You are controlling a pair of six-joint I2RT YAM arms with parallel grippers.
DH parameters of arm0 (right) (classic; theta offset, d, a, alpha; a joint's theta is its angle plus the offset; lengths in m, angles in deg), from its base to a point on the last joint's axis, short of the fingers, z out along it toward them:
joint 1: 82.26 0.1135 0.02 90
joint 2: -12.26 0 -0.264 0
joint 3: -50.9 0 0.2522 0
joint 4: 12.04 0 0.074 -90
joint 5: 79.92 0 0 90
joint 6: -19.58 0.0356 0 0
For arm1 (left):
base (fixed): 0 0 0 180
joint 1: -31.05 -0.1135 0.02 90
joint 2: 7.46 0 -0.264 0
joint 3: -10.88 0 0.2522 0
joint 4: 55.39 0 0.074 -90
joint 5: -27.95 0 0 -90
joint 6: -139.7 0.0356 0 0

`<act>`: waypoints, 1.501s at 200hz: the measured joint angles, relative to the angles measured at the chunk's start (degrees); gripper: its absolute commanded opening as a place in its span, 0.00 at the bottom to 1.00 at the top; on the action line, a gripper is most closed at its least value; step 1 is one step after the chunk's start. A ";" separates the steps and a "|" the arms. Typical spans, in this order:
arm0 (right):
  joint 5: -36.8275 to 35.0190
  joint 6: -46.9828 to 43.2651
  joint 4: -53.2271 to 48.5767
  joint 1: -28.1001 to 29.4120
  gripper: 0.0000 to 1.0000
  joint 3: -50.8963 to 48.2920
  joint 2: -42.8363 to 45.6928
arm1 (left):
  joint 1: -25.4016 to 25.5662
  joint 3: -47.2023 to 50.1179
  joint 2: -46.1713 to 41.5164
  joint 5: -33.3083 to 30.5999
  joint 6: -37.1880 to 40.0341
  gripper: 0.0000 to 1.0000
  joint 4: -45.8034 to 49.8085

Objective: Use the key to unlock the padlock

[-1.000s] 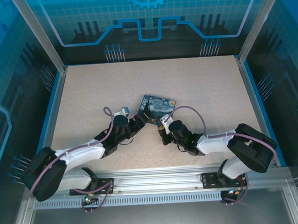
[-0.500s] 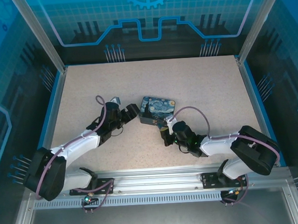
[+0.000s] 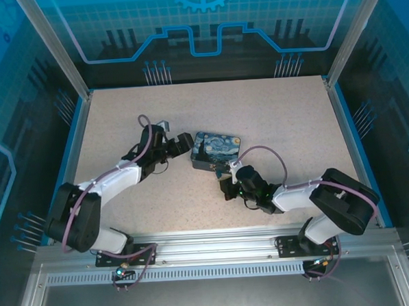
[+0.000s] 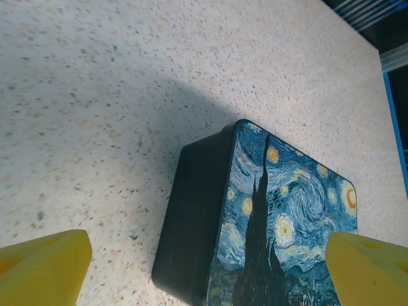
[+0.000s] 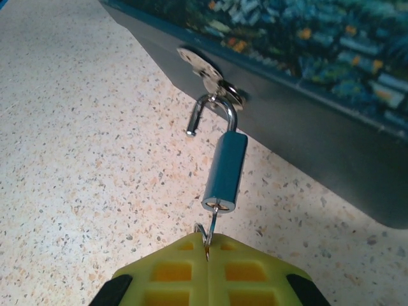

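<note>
Here the right claw (image 5: 207,245) pinches the key (image 5: 211,225), seated in the padlock (image 5: 224,171).

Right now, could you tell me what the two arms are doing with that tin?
The right gripper is shut on the tiny shiny metal key, seated in the bottom of the small silvery padlock. The padlock is hooked through the hasp of the rectangular blue-and-yellow painted tin, one shackle end free. The left gripper hovers open beside the tin.
</note>
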 measured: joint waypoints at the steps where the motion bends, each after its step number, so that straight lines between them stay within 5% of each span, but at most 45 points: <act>1: 0.20 0.22 0.02 -0.07 0.00 0.02 -0.13 | -0.02 -0.17 0.28 0.22 0.02 0.96 0.02; 64: 3.58 6.21 1.31 -1.88 0.00 0.09 -3.48 | -0.04 -2.36 11.04 9.20 1.03 0.87 -2.64; 111: 5.38 8.50 1.62 -4.26 0.00 -0.26 -3.39 | -0.02 -2.34 12.44 10.08 1.29 0.83 -2.89; 215: 8.87 7.32 -7.89 -13.75 0.40 -4.04 6.67 | 0.02 1.16 11.61 9.42 1.11 0.83 -7.67; 241: 13.77 2.67 -8.48 -15.63 0.55 -4.35 10.82 | 0.02 3.10 9.64 8.94 0.92 0.82 -7.63; 300: 23.54 -4.31 -8.81 -18.49 0.69 1.55 9.38 | 0.17 6.49 6.34 8.55 0.44 0.82 -7.82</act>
